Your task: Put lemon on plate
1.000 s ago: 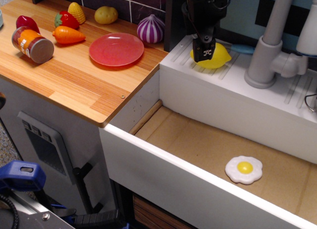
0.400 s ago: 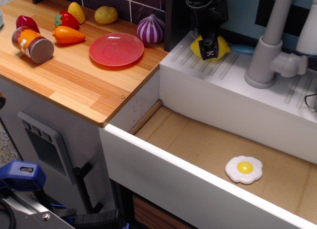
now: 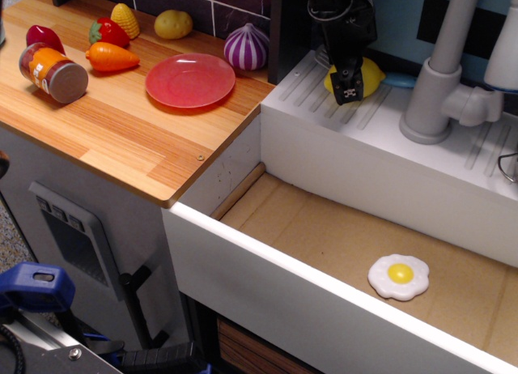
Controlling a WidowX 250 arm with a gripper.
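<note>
Lemon [image 3: 371,74] on the white ledge, claw [image 3: 349,89] clamped around its near side

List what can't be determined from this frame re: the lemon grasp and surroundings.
- Hand state: its dark body hides the fingertips and contact with the lemon; grip cannot be told.
- Lemon's left half: hidden behind the hand.
- Faucet top: cut off by the upper edge.
- Blue object behind the lemon: mostly hidden, unidentifiable.
- Plate: fully visible, holds nothing.
</note>
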